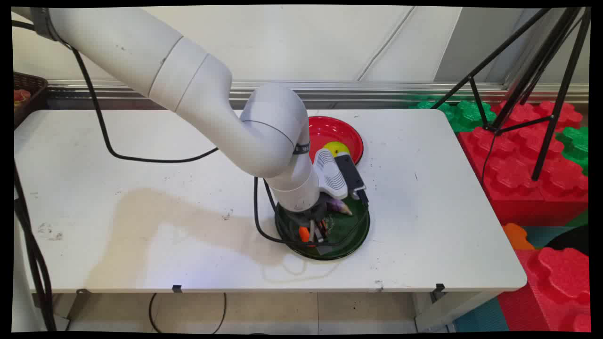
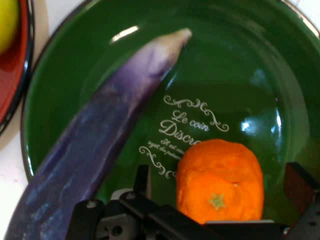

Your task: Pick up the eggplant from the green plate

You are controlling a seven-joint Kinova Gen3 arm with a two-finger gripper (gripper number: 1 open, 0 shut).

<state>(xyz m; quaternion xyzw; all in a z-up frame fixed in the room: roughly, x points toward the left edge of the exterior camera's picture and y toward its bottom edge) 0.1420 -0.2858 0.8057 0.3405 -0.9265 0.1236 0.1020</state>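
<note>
My gripper [image 1: 314,234] is down inside a dark green plate [image 1: 351,230] near the table's front edge. In the hand view the gripper [image 2: 221,176] stands open, one finger [image 2: 143,176] on each side of a small orange fruit [image 2: 220,177] lying on the green plate [image 2: 250,60]; neither finger touches it. The orange [image 1: 304,233] shows beside the fingers in the main view. A long purple eggplant [image 2: 105,135] lies on the same plate behind the fruit, its pale tip [image 1: 343,207] peeking out past my wrist.
A red plate [image 1: 337,129] holding a yellow fruit [image 1: 335,148] sits just behind the green one, touching it. A black cable [image 1: 141,157] trails over the table. A dark basket [image 1: 23,94] is at far left; a tripod [image 1: 541,94] and foam blocks [image 1: 527,160] stand right.
</note>
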